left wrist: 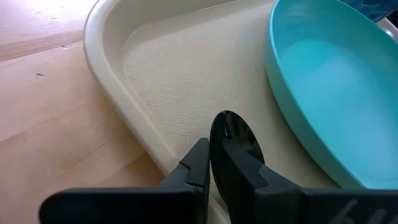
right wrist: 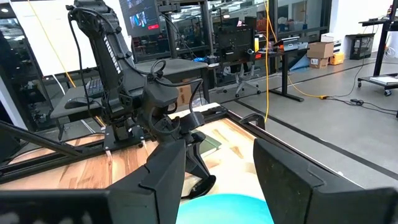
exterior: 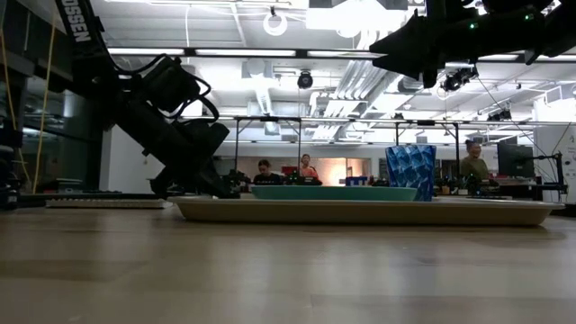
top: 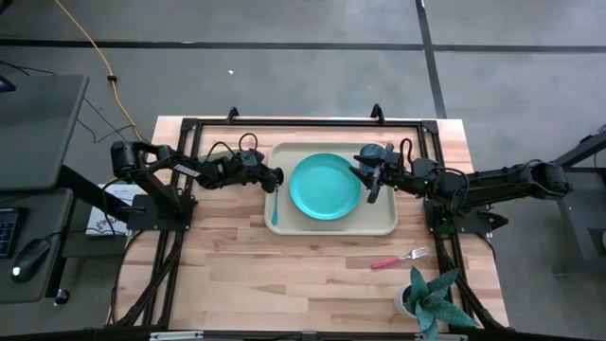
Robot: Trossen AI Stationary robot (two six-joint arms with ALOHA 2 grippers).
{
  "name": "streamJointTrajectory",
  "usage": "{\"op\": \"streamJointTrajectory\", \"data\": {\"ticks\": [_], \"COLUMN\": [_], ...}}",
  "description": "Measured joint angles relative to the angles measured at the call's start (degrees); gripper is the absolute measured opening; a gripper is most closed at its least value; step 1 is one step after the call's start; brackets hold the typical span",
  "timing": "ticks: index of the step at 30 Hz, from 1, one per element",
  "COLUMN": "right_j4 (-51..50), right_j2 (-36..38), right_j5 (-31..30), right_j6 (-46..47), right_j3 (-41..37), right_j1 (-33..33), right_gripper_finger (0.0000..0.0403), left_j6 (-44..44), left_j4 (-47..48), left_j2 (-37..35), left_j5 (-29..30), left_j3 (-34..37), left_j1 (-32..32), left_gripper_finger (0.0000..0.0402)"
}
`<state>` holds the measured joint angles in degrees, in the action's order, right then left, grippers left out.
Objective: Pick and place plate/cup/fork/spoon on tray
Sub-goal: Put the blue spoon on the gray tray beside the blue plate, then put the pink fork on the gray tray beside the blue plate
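The beige tray point(top: 379, 218) lies mid-table with the turquoise plate point(top: 325, 188) flat on it. The blue cup point(exterior: 410, 171) stands upright on the tray's far right part, and it also shows in the high view point(top: 374, 152). My left gripper point(top: 278, 178) is at the tray's left rim, shut on the spoon point(left wrist: 235, 140). My right gripper point(top: 367, 180) is open and empty, raised above the tray beside the cup; its wide-apart fingers show in the right wrist view point(right wrist: 217, 162). The red-handled fork point(top: 400, 258) lies flat on the table near the tray's near right corner. My left gripper pinches the spoon between its two fingers at the lower part of the dark bowl point(left wrist: 217, 163). The bowl sticks out past the fingertips over the tray's left rim point(left wrist: 130, 93). The light blue handle point(top: 275, 212) runs toward the table's near edge over the tray's left part; whether it rests there I cannot tell.
A white pot with a spiky green plant point(top: 426, 296) stands at the near right corner of the table. Black frame bars point(top: 180, 227) run along the table's left, right and far sides. Bare wood point(top: 284, 284) lies between the tray and the near edge.
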<state>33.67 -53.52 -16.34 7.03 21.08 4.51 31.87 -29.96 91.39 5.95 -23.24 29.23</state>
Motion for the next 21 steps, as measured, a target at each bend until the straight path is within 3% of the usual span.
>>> {"op": "streamJointTrajectory", "data": {"ticks": [8, 21], "right_j4": [0.0, 0.0], "right_j2": [0.0, 0.02], "right_j5": [0.02, 0.02], "right_j6": [0.0, 0.46], "right_j3": [0.0, 0.0], "right_j1": [0.0, -0.02], "right_gripper_finger": [0.0181, 0.0181], "left_j6": [-0.79, -2.57], "left_j4": [0.05, -0.19], "left_j2": [0.0, -1.8], "left_j5": [-0.94, -4.33], "left_j3": [-0.68, -0.81], "left_j1": [0.8, 2.37], "left_gripper_finger": [0.0034, 0.014]}}
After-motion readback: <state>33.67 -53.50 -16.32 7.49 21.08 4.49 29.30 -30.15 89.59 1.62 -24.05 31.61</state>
